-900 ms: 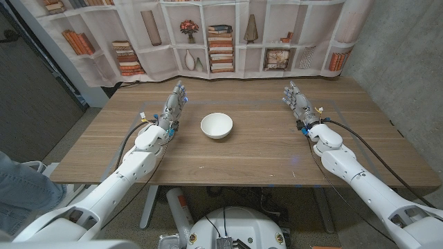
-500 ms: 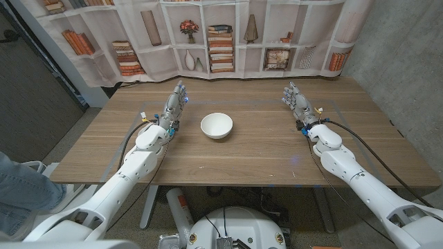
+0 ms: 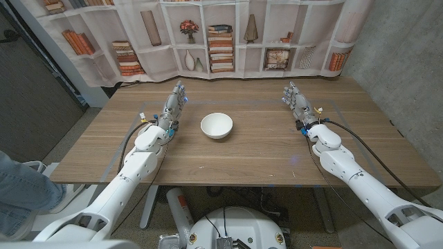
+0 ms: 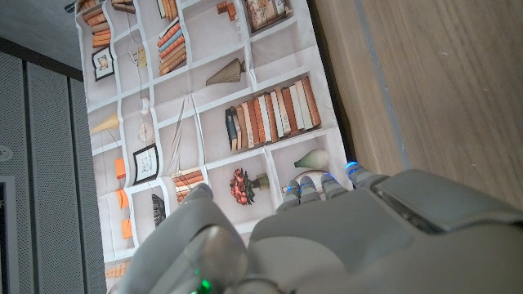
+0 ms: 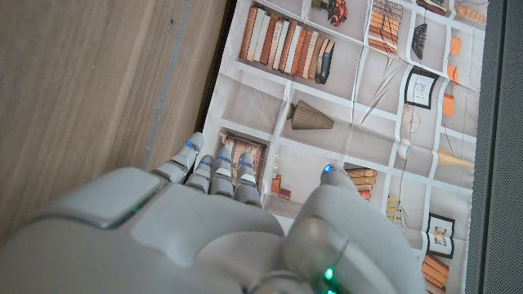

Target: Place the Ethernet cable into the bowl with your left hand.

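On the wooden surface the white bowl sits near centre. The left hand stands at the bowl's 9 o'clock, the right hand well apart at 3 o'clock; both extend straight, loosely parted fingers, holding nothing.

A wooden table carries a white bowl near its middle, between the two hands.

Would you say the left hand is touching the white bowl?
Apart: the head view shows bare table between the left hand and the bowl.
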